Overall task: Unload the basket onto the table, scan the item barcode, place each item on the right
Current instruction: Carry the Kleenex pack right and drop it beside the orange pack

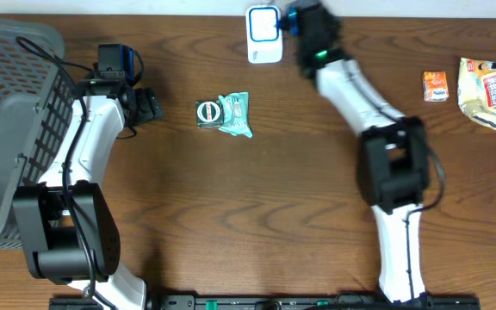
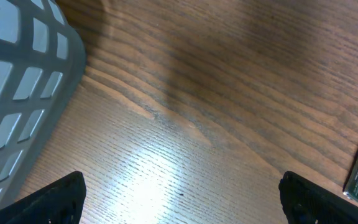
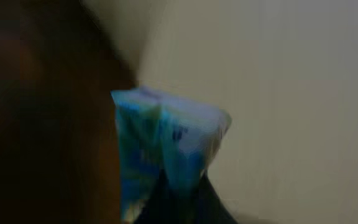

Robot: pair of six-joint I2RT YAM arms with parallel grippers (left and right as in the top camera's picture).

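Right hand (image 1: 300, 19) is clamped shut on a small blue and white packet (image 3: 166, 149), which fills the middle of the blurred wrist view with a pale wall behind it. Seen from overhead, this hand is just beside the white scanner (image 1: 263, 36), on its right, at the far edge of the table (image 1: 274, 215). Nearer than the scanner and slightly to its left lies a green packet (image 1: 226, 114). Left hand (image 1: 149, 105) hovers further left of the scanner, past the green packet, its fingers (image 2: 58, 199) spread wide around nothing but bare wood. A grey basket (image 1: 7, 129) stands furthest left. Well to the right of the scanner lie a small orange box (image 1: 436, 86) and a pale snack bag (image 1: 485, 93).
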